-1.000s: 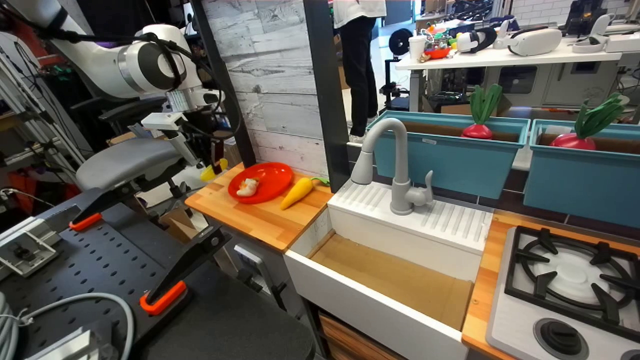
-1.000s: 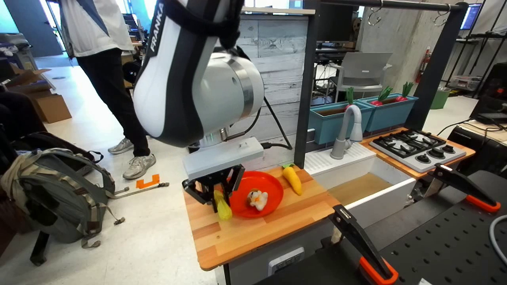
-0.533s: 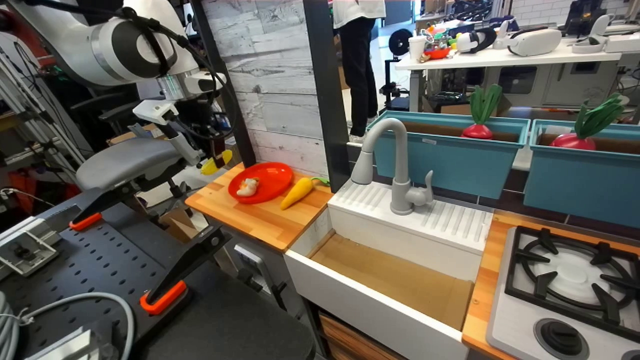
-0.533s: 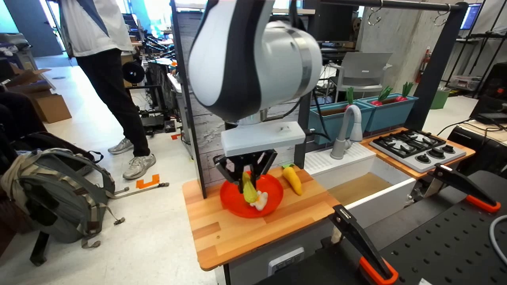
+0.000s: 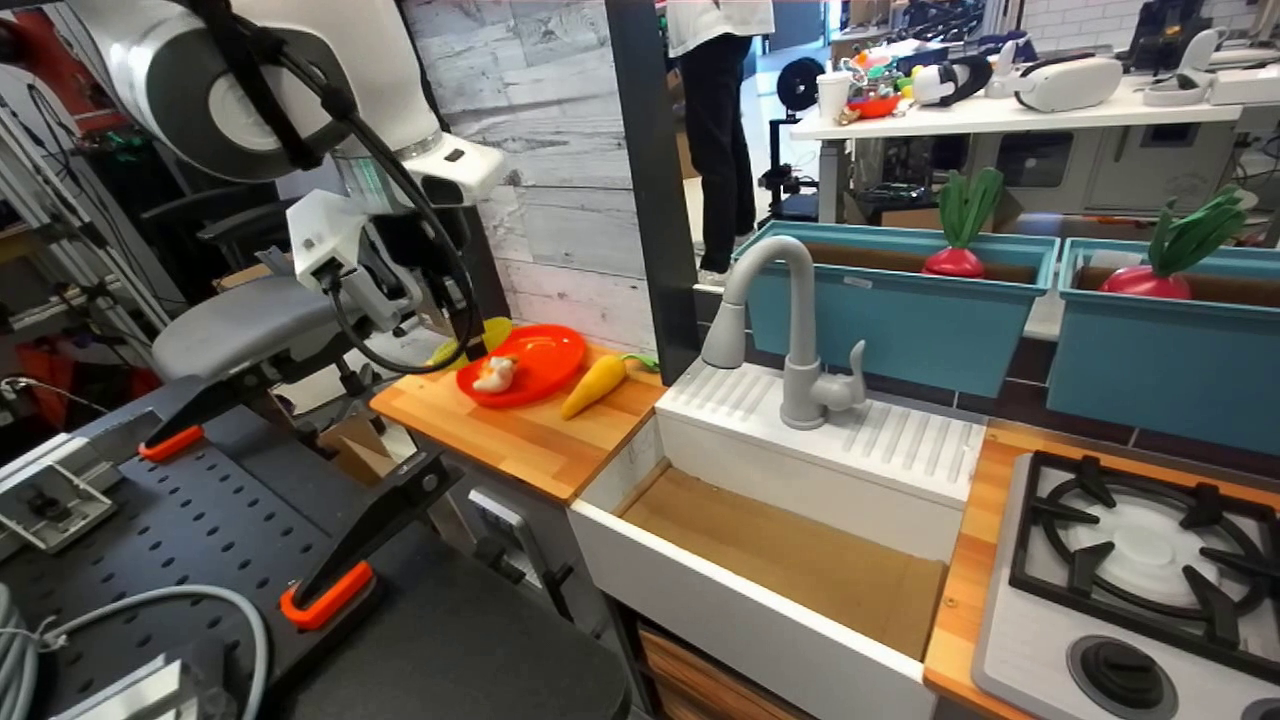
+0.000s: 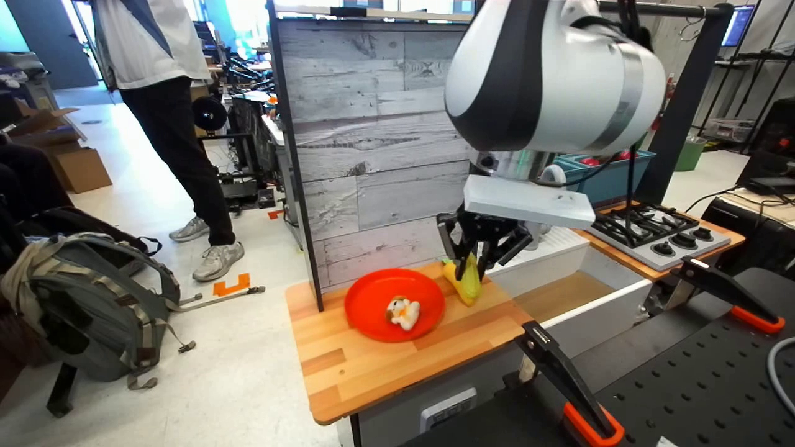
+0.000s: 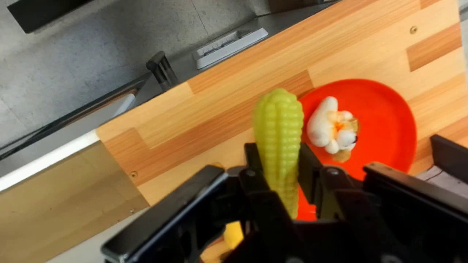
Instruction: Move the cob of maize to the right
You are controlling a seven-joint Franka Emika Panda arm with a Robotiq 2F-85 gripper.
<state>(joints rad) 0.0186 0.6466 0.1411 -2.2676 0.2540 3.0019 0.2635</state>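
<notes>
Yellow-green corn point(image 7: 278, 124) has swung right, past the plate point(image 6: 371, 304) in an exterior view — gripper point(image 6: 470, 274) pinching it, so set-down's probably next.

In wrist view I've got bare bench point(image 7: 175, 135) left of my gripper point(image 7: 279, 155); red plate point(image 7: 384, 124) hogs right, carrot point(image 7: 233, 235) below.

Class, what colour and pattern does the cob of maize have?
The cob of maize is yellow-green with rows of bumps, seen best in the wrist view.
</notes>
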